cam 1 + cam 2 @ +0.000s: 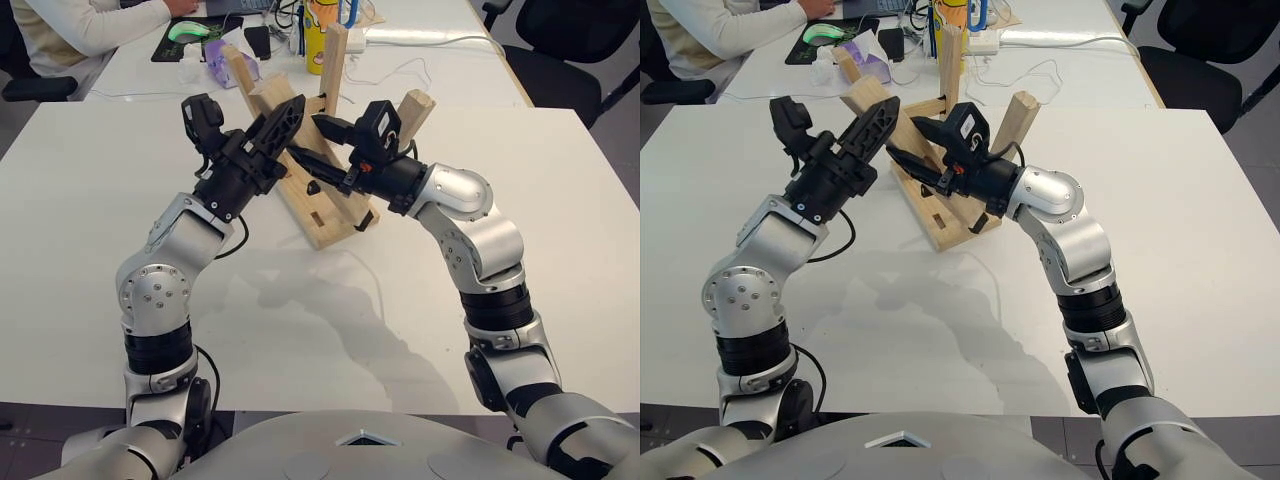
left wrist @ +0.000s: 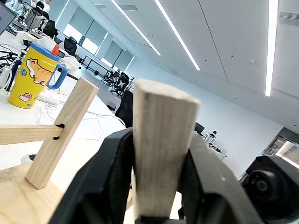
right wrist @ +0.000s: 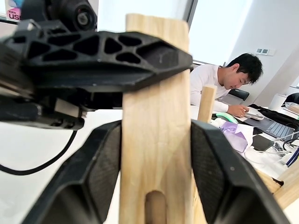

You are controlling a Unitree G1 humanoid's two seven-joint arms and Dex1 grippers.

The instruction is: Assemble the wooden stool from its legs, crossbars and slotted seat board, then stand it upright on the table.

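**Head view:** half-built stool (image 1: 322,215) lies flat on its seat board at the table's (image 1: 500,180) far centre, with the left hand (image 1: 283,118) and right hand (image 1: 306,140) meeting on it.
**Left wrist view:** fingers (image 2: 105,182) pinch a leg (image 2: 161,140).
**Right wrist view:** fingers (image 3: 100,172) clasp a slotted leg (image 3: 154,116).

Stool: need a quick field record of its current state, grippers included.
stool: partly built, upside down on the white table, legs pointing up
seat board: under the legs, flat on the table
left gripper: shut on a stool leg
right gripper: shut on a slotted leg
standing upright: not yet
behind: yellow mug
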